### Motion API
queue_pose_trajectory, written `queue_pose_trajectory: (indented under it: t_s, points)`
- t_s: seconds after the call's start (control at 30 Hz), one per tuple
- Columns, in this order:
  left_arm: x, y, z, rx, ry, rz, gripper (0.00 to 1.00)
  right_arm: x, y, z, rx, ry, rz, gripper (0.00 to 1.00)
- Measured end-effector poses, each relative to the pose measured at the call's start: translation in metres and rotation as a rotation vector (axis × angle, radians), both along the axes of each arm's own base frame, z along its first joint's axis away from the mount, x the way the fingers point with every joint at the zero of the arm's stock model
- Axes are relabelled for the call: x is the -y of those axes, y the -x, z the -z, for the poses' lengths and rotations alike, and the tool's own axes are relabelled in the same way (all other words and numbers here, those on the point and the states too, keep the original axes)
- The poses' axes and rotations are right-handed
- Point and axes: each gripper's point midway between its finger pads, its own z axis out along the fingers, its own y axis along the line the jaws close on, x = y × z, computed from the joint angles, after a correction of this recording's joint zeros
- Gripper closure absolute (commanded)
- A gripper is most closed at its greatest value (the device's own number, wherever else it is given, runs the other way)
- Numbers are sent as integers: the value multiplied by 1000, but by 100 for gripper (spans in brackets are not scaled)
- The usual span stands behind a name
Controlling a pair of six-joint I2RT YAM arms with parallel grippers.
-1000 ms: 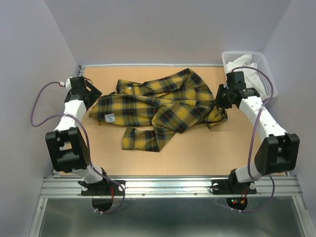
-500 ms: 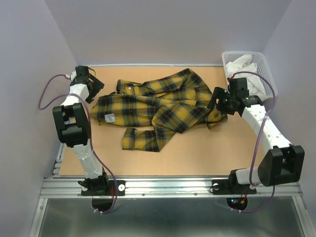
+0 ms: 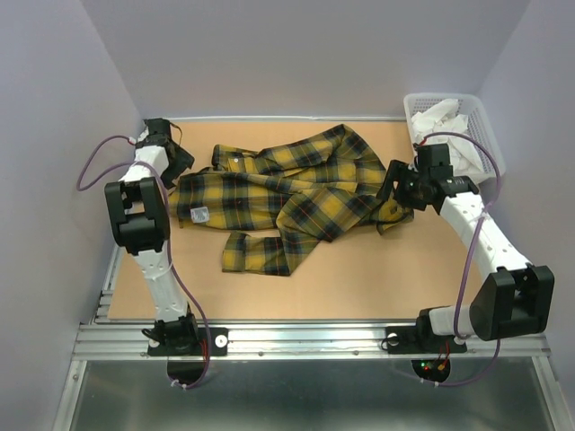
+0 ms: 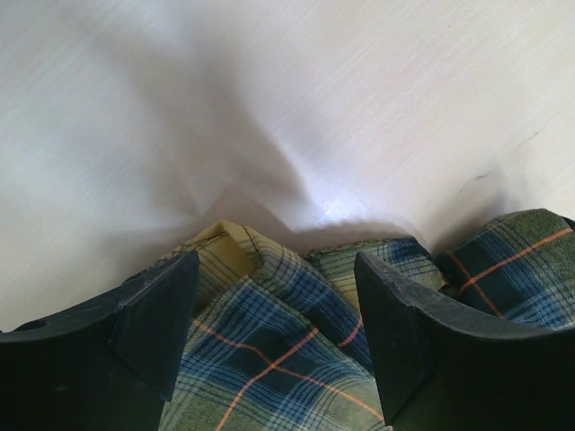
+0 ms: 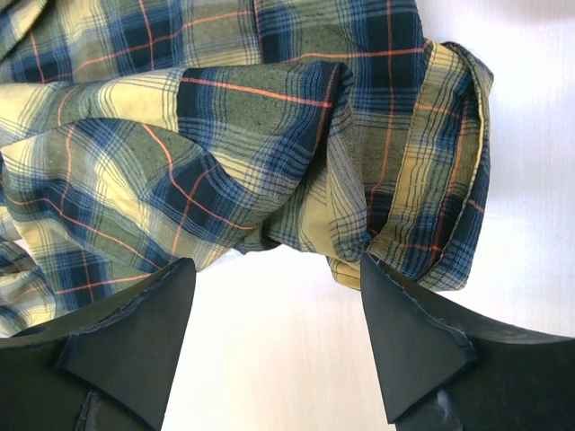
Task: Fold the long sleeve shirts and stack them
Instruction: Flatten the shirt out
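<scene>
One long sleeve shirt (image 3: 296, 193), yellow and dark plaid, lies crumpled across the middle of the table, with a sleeve trailing toward the front. My left gripper (image 3: 178, 165) is at its left edge. In the left wrist view its open jaws (image 4: 277, 260) straddle a raised fold of the plaid cloth (image 4: 269, 350) without pinching it. My right gripper (image 3: 393, 190) is at the shirt's right edge. There it stands open (image 5: 277, 265) over bare table, with the bunched plaid cloth (image 5: 225, 135) just beyond its fingertips.
A white basket (image 3: 485, 144) holding white cloth (image 3: 440, 117) stands at the back right corner, close behind the right arm. Bare tan table (image 3: 359, 269) stretches in front of the shirt. Purple walls close in on both sides.
My right gripper has opened above the shirt's right edge. My left arm has lowered and reached farther back, bringing its jaws over the shirt's left edge and slightly narrowing them.
</scene>
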Motion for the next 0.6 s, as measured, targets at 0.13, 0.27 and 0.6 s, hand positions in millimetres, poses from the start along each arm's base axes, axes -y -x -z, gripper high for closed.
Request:
queue_pose_trajectory:
  t_s: [0.13, 0.27, 0.6]
  points:
    - [-3, 3, -3, -24, -47, -21, 23, 0, 2, -5, 22, -2, 0, 21]
    - [-6, 15, -9, -64, -88, -61, 25, 1, 5, -15, 56, -2, 2, 21]
    - [12, -17, -82, 25, -134, -109, 32, 6, 16, -16, 80, 19, -1, 21]
